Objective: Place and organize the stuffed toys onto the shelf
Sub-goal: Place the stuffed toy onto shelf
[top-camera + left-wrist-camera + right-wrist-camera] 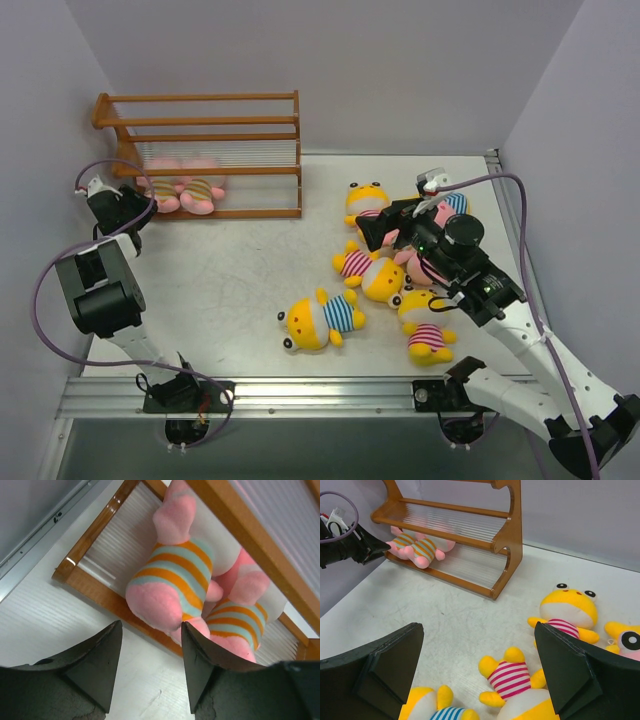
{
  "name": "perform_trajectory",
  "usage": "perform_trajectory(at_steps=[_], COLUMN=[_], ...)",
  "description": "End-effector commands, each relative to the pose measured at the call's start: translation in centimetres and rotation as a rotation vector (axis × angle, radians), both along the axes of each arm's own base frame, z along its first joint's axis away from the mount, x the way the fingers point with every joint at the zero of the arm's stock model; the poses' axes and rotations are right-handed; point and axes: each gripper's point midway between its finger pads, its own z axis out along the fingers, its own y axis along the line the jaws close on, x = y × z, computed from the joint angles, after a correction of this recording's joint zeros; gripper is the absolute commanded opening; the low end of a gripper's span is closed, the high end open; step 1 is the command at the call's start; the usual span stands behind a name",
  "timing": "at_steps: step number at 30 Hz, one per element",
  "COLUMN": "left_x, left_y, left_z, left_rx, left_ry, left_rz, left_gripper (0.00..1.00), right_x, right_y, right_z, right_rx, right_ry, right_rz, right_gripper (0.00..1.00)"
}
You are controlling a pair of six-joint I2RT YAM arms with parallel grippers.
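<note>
Fingers of the left gripper stand partly apart, holding nothing. Just ahead, past its right fingertip, a pink stuffed toy lies on the bottom tier of the shelf. Its feet point toward the gripper and its long axis runs away. A second pink toy lies alongside, farther right. The right gripper gapes wide and empty, a yellow toy just ahead.

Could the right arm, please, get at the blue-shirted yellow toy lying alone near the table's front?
Probably yes: the right gripper hangs open nearby, and that toy lies uncovered on bare table.
</note>
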Motion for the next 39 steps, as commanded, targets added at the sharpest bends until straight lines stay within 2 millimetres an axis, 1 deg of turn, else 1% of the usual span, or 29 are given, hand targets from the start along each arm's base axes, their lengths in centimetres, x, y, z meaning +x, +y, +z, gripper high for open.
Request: perform_trajectory(at_steps=[1,3,4,5,6,8,9,13,16,24,25,28,32,39], left_x=[1.8,1.7,1.9,1.9,2.0,2.1,2.3,2.2,2.0,1.5,1.4,1.4,1.4,0.8], left_y=[1.3,1.2,1.4,1.4,1.5,1.6,1.6,1.9,2.5,4.4,4.6,4.8,4.9,5.3], left_z=[3.2,2.7,3.2,3.1,2.7,2.6,2.2,1.6,1.1,0.9,0.7,0.6,0.3,0.3], left_rx=[0.030,0.010,0.014,0.005,-0.003,-0.017,-0.024,-0.032,-0.025,-0.022,-0.025,-0.029,-0.041,-0.048], left_ry=[-0.147,-0.160,-0.186,-0.190,-0.186,-0.191,-0.189,-0.183,-0.171,-0.149,-0.137,-0.131,-0.126,-0.113], left_rz=[0.030,0.048,0.058,0.064,0.068,0.076,0.079,0.102,0.128,0.194,0.205,0.208,0.208,0.234], left_gripper=[0.58,0.58,0.57,0.55,0.54,0.53,0.49,0.39,0.35,0.35,0.35,0.37,0.47,0.49], right_x=[0.3,0.4,0.4,0.4,0.4,0.5,0.5,0.6,0.6,0.9,0.8,0.9,1.0,0.9], right_y=[0.1,0.2,0.1,0.2,0.2,0.1,0.1,0.2,0.1,0.3,0.3,0.4,0.5,0.9], right_z=[1.9,1.6,1.6,1.5,1.5,1.4,1.3,1.3,1.1,0.7,0.8,0.7,0.5,0.3], right_rx=[0.014,0.009,0.007,0.005,0.005,0.001,0.000,-0.003,-0.005,-0.013,-0.011,-0.012,-0.017,-0.024], right_ry=[-0.053,-0.045,-0.047,-0.045,-0.045,-0.042,-0.040,-0.039,-0.036,-0.029,-0.031,-0.028,-0.024,-0.018], right_rz=[0.007,0.007,0.007,0.007,0.006,0.004,0.003,0.003,0.000,0.000,0.000,0.005,0.008,0.027], right_gripper=[0.99,0.99,0.99,0.99,0.99,0.99,0.99,0.99,0.99,0.99,0.99,0.99,0.99,0.98])
